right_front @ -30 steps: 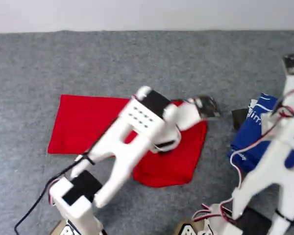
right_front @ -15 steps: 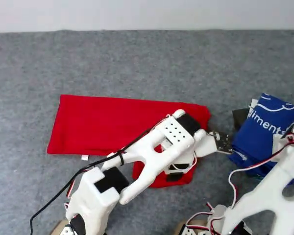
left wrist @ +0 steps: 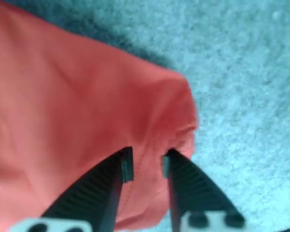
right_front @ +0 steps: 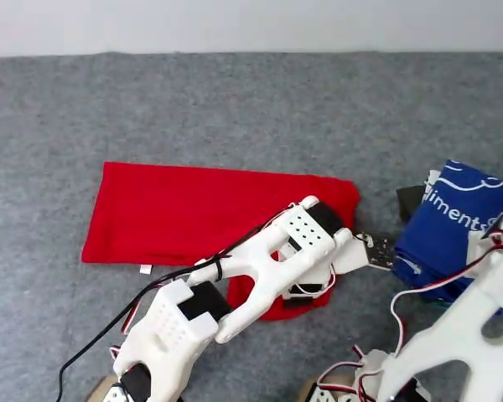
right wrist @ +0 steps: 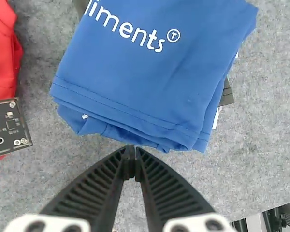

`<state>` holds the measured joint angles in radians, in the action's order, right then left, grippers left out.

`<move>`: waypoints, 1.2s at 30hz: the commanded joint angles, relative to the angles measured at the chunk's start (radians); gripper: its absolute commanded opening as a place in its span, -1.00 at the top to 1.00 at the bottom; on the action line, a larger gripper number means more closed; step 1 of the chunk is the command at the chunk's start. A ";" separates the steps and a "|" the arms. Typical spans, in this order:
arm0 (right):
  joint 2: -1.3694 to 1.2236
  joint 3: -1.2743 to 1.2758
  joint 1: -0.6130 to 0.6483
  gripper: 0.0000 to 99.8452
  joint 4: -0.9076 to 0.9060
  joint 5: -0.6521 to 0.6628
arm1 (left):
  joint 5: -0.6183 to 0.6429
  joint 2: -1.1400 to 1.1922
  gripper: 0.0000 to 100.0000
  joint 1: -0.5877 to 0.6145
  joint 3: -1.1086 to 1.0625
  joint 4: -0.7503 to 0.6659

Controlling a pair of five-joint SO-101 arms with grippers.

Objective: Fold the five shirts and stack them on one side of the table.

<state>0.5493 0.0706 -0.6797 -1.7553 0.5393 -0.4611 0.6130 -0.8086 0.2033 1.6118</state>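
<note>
Change: the left arm is stretching lower across the red shirt than a second ago.
Red shirt: lying folded long at the middle of the table.
Blue shirt: sitting folded at the right side.
Left claw: standing narrowly parted over the red shirt's corner, with cloth showing in the gap.
Right claw: resting pinched together and empty, just beside the blue shirt's edge.

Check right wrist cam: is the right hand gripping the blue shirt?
No, the right hand is shut tip to tip with no cloth in it, just off the edge of the blue shirt.
</note>
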 commanded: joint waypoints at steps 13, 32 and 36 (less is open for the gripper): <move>0.030 -0.009 -0.007 0.98 -0.038 0.008 | -0.006 -0.008 0.97 0.032 0.266 0.104; 0.030 -0.006 -0.005 0.98 -0.038 0.008 | -0.008 0.129 0.96 0.253 0.323 -0.138; 0.028 -0.005 -0.005 0.98 -0.038 0.008 | -0.008 0.138 0.96 0.281 0.377 -0.150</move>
<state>0.5493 0.0706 -0.6797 -1.7553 0.5393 -0.4611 0.7587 -0.5493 0.5102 1.4860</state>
